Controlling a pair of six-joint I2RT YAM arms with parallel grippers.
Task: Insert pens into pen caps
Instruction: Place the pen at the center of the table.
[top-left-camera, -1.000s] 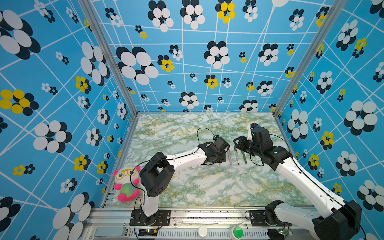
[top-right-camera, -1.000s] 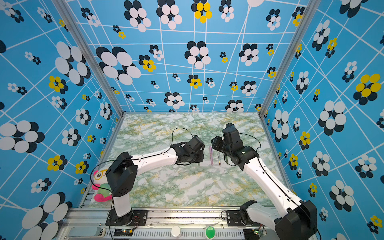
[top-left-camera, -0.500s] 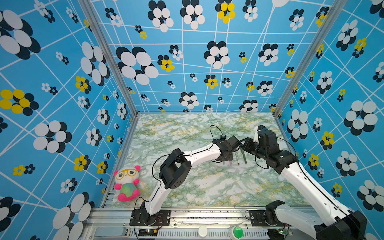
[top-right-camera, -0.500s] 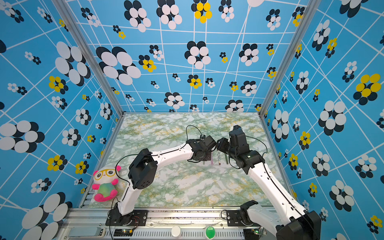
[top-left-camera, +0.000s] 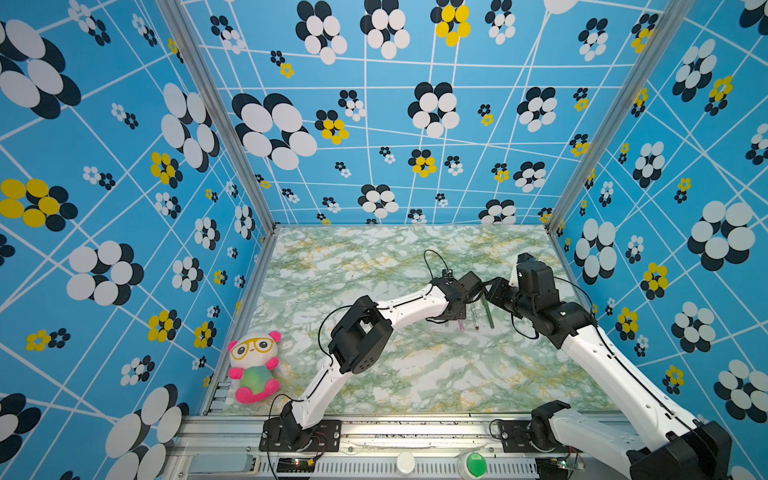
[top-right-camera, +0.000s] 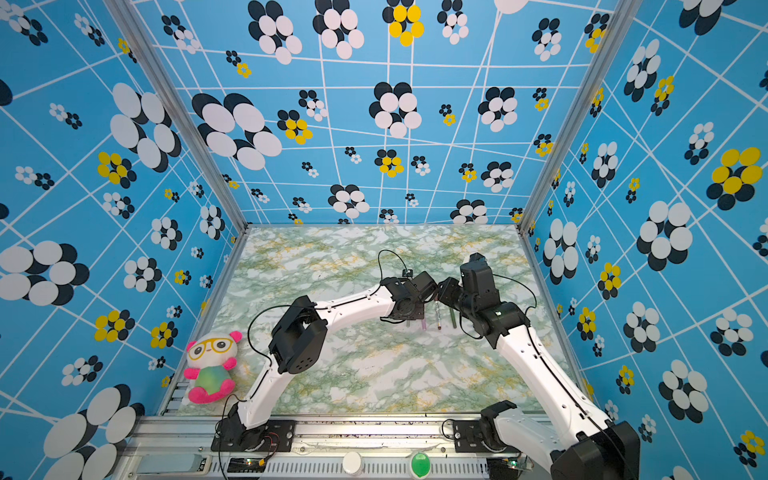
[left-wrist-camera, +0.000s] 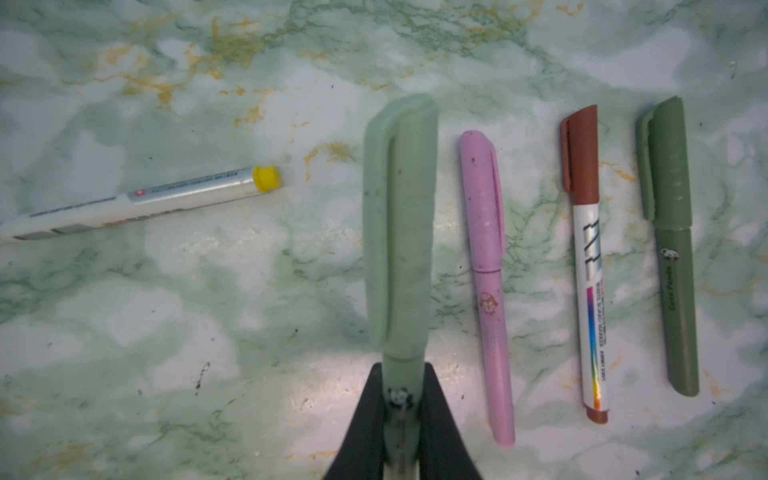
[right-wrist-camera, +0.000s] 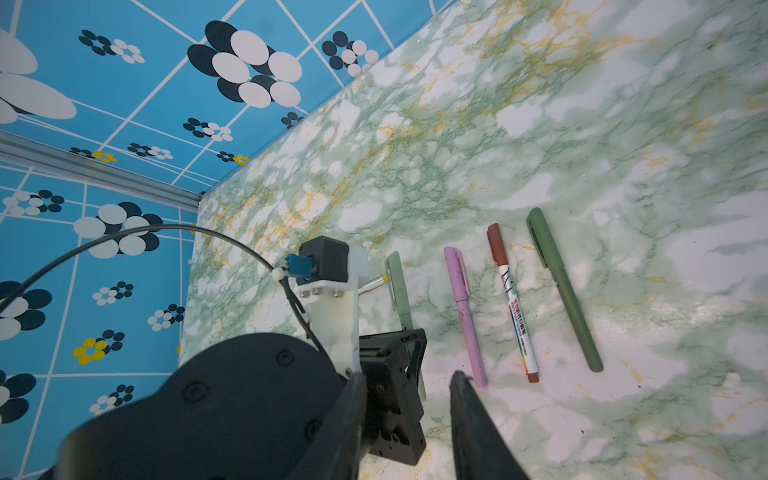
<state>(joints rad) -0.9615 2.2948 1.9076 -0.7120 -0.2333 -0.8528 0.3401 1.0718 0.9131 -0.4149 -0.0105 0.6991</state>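
While the left pincer (left-wrist-camera: 401, 374) clenches the grey-green pen (left-wrist-camera: 399, 232) by its barrel, likely light and slick, the right pincer (right-wrist-camera: 407, 376) gapes empty.

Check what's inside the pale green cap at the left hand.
The front end of the pale green pen, whose barrel runs back into the left hand. The opaque cap hides the tip.

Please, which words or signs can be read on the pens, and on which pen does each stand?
"Cute Panda": on the dark green pen, beside a small panda picture.
Print on the brown-capped white pen: too small to read.
Print on the yellow-ended white pen: blurred, unreadable.
Pink pen: a small drawing only, no words.
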